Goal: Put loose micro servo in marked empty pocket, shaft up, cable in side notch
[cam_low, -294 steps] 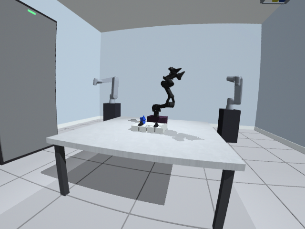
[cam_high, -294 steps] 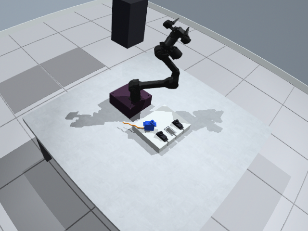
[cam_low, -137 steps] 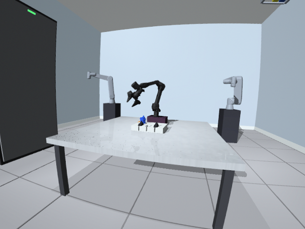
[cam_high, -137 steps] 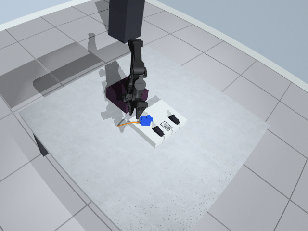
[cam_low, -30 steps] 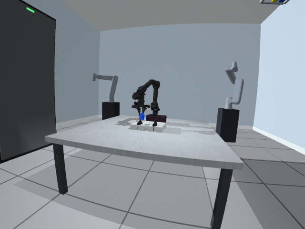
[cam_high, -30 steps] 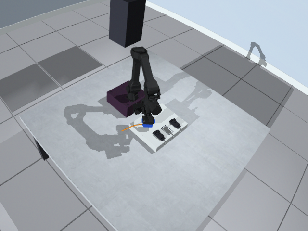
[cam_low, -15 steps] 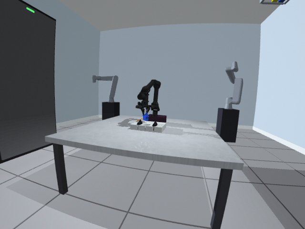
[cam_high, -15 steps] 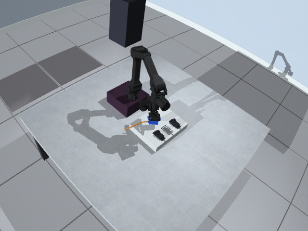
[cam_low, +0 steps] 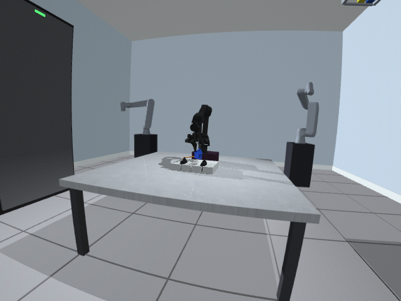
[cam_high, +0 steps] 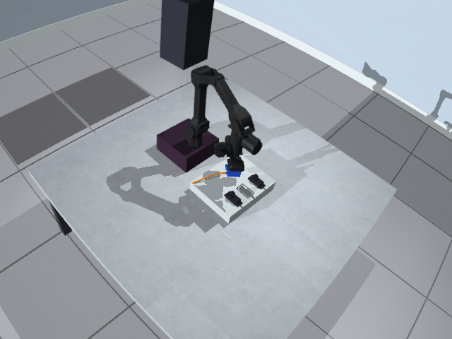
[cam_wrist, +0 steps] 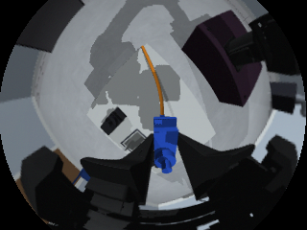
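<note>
My gripper (cam_high: 234,164) (cam_low: 197,150) (cam_wrist: 165,136) is shut on the blue micro servo (cam_high: 233,172) (cam_low: 197,153) (cam_wrist: 165,141) and holds it just above the back part of the white deck (cam_high: 213,204) (cam_low: 210,168) (cam_wrist: 192,172). The servo's orange cable (cam_high: 207,177) (cam_wrist: 153,73) trails away to the left over the deck's back corner. The marked empty pocket (cam_high: 245,191) (cam_wrist: 133,140) is a grey-outlined rectangle near the deck's front edge, in front of the gripper. Two black servos sit in the deck on either side of it, one to the left (cam_high: 232,198) (cam_wrist: 114,119) and one to the right (cam_high: 256,180).
The deck lies on a grey table (cam_high: 145,255) (cam_low: 161,187). The arm's dark purple base block (cam_high: 171,144) (cam_low: 212,155) (cam_wrist: 221,57) stands just behind the deck. A tall dark column (cam_high: 186,29) stands behind the table. Two grey arms on pedestals (cam_low: 145,145) (cam_low: 299,162) stand off the table.
</note>
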Tool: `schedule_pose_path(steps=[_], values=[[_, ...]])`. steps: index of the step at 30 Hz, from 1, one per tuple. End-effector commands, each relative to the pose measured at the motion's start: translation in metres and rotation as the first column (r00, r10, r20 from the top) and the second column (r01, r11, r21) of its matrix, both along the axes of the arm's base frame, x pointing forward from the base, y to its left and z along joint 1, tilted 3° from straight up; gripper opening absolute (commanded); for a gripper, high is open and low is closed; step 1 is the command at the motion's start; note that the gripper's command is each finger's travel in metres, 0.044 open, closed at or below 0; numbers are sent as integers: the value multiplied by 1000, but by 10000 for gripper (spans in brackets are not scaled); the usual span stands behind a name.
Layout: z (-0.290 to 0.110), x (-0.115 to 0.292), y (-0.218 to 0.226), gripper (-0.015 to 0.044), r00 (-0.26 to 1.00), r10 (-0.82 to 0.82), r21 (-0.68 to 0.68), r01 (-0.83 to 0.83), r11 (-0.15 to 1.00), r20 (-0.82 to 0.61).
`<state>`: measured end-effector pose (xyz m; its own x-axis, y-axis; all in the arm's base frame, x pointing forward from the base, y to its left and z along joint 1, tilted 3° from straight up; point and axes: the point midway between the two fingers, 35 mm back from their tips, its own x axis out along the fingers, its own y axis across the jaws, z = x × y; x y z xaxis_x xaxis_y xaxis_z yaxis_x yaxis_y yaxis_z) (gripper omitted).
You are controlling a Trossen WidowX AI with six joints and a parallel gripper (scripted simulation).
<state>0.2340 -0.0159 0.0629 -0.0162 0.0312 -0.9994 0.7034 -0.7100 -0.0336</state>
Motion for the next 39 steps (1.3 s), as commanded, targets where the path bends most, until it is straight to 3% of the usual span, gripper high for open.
schedule_pose_path(steps=[1,9,18,28,39], values=[[2,0,4,0,1000,23,3,-24,1000,6],[2,0,4,0,961,277,5,-277,961,15],[2,0,4,0,829,559,3,-559,829,26],[2,0,4,0,588,808,-2,-808,589,37],[2,0,4,0,244,969,-12,-970,245,47]])
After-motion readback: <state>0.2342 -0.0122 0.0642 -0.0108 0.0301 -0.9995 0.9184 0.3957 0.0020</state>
